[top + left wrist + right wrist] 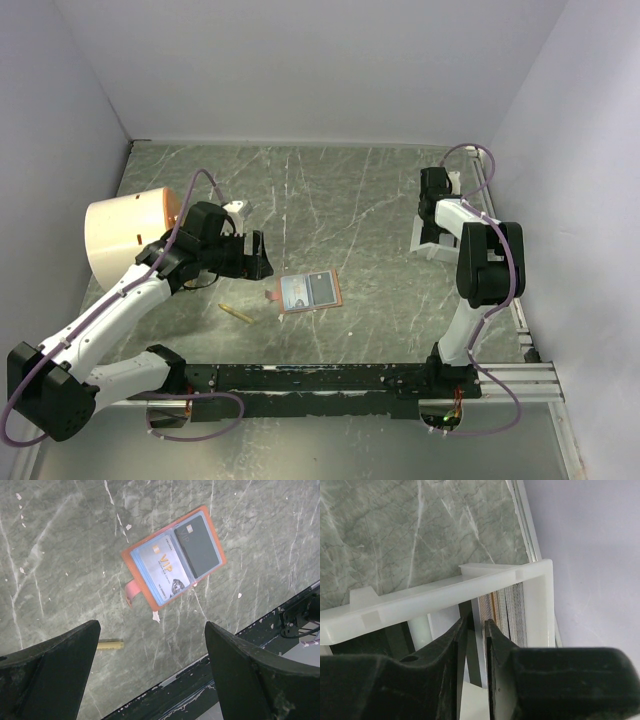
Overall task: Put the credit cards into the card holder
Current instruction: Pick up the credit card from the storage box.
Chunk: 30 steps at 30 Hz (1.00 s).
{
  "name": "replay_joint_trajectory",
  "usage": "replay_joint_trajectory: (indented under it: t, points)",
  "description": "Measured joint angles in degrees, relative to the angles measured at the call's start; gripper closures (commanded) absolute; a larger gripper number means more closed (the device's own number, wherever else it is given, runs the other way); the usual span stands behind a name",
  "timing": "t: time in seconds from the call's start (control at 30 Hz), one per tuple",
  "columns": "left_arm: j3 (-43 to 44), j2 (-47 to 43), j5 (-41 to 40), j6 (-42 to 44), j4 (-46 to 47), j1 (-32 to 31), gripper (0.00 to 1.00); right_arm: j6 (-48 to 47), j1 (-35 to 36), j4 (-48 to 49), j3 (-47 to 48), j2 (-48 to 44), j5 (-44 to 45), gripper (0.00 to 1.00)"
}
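The tan-orange card holder [310, 291] lies open on the table, its snap tab to the left. In the left wrist view the holder [150, 595] has a pale blue VIP card [160, 567] in its left half and a dark grey card [197, 545] in its right half. My left gripper [262, 257] is open and empty, hovering left of the holder, which lies beyond my fingers in the wrist view [151, 625]. My right gripper [430, 228] reaches into the white tray [422, 243]. Its jaws [476, 622] stand a narrow gap apart astride a pale upright card [481, 615]. Several more cards [509, 615] stand on edge beside it.
A big cream cylinder [125, 235] lies at the left behind my left arm. A small yellow stick [237, 313] lies near the holder, also in the left wrist view [111, 644]. The black base rail [320, 378] runs along the near edge. Walls close both sides.
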Motion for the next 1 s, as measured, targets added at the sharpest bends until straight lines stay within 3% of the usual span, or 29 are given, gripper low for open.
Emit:
replay_joint_trajectory:
  t: [0.57, 1.0]
  points:
    - [0.0, 0.0, 0.3, 0.0, 0.0, 0.2, 0.03, -0.8, -0.2, 0.6, -0.1, -2.2, -0.1, 0.99]
    - [0.0, 0.5, 1.2, 0.2, 0.0, 0.8, 0.03, 3.8, -0.1, -4.2, 1.0, -7.5, -13.2, 1.00]
